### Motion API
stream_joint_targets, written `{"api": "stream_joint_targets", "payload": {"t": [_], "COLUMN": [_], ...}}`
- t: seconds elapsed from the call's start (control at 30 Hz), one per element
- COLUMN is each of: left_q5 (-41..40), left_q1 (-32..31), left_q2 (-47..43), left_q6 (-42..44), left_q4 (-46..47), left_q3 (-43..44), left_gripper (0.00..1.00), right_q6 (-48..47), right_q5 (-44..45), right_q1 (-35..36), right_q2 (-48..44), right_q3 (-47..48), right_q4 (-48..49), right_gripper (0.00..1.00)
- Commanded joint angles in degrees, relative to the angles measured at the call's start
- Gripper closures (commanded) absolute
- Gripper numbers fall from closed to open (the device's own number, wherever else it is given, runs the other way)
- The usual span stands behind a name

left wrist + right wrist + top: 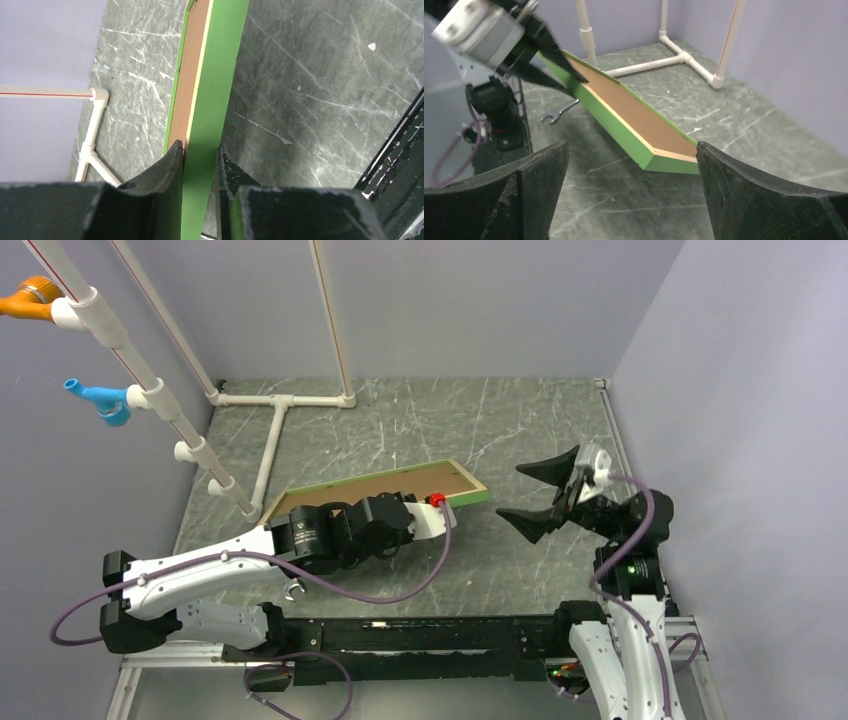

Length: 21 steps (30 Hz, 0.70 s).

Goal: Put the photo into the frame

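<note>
**Frame and grippers at mid-counter.** The frame (385, 476) is a long rectangle with a narrow border. Its outer edges are green, with a pale tan strip on the rim, and a brown board (639, 114) fills its recess, facing up. It sits over the middle of the counter (520, 430), tilted and held off the surface, with a shadow beneath it in the right wrist view.

The left gripper (200, 150) is clenched across one green long edge (215, 90), one finger on each face. The right gripper (540, 495) is fully spread and grasps nothing. It hangs near the frame's right-hand short end without touching it.

Bare counter lies to the right of the frame and behind it. A white pipe stand (280, 405) occupies the rear left, and a wrench (556, 112) lies near the left arm's base.
</note>
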Motion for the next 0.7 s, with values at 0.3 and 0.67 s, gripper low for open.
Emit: {"api": "stream_joint_targets", "payload": {"t": [0.3,0.67], "left_q5": [5.96,7.58], "left_q1": [2.78,3.25], "left_q2": [-3.50,-3.28], "left_q6": [-5.47,-6.12], "left_q4": [5.36,6.40], "left_q3": [2.85,2.79], "left_gripper": [1.00,1.00], "right_q6": [-40.47,-51.51], "right_q5": [-11.56,-3.96], "right_q1": [0.40,10.27], "right_q2": [-1.47,7.61], "right_q3": [-2.49,-0.15], "right_q4": [-9.32,-12.33], "right_gripper": [0.02,0.07]}}
